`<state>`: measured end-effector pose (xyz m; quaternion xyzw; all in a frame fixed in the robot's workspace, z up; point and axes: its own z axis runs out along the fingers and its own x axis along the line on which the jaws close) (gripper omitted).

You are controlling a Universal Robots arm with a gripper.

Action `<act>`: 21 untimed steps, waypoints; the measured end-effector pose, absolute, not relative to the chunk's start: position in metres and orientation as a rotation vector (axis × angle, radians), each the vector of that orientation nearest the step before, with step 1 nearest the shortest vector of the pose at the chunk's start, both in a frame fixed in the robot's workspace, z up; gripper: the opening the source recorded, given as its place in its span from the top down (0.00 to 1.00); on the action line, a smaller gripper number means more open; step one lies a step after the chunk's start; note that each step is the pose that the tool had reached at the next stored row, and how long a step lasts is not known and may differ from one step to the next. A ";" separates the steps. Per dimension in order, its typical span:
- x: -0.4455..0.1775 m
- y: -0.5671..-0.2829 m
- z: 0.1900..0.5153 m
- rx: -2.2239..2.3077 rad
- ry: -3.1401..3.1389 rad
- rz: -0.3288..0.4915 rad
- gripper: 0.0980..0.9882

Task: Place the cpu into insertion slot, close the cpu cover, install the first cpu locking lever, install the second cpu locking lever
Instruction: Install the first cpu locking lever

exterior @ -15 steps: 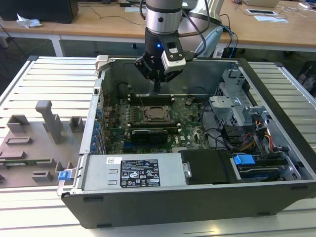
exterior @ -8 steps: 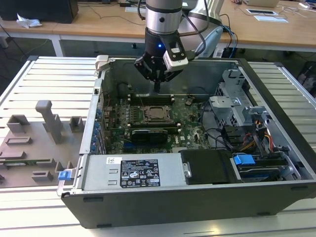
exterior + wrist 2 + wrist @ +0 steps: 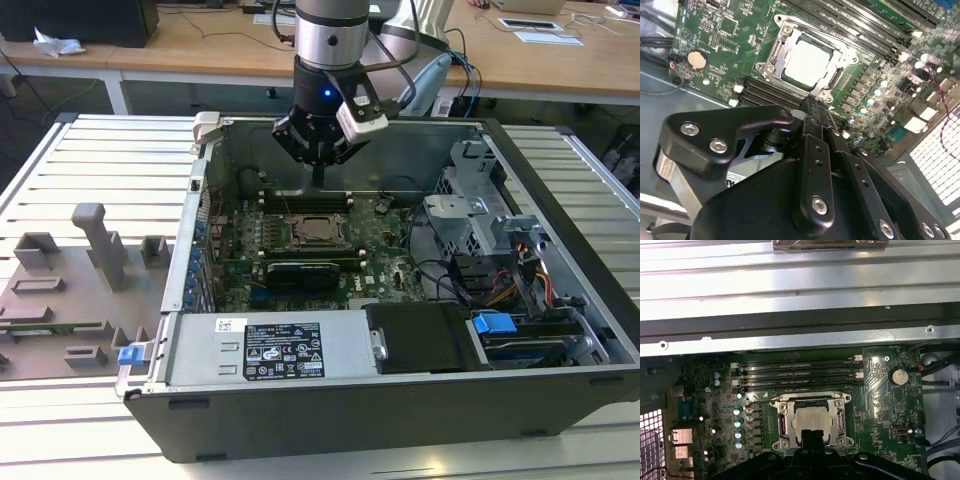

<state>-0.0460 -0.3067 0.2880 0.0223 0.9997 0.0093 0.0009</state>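
Silver-grey cpu sits seated in insertion slot, cpu cover lying flat around it. Gripper clenched, empty, tips near the slot's edge, over memory slots.

The table is pale ribbed metal, its slats running side to side in the exterior view. An open computer case lies flat on it, directly beneath the pincer. A grey fixture plate with raised blocks lies just beside the case, well off to the exterior view's left of the pincer.
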 end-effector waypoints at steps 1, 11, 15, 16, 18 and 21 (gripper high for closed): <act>-0.046 -0.307 0.288 0.041 3.140 0.029 0.99; -0.046 -0.307 0.288 -0.250 3.132 0.029 0.99; -0.046 -0.307 0.288 -0.370 3.121 0.029 0.99; -0.046 -0.307 0.288 -0.370 3.120 0.029 0.99; -0.046 -0.307 0.288 -0.371 3.120 0.029 0.99; -0.051 -0.307 0.288 -0.370 3.120 0.029 0.99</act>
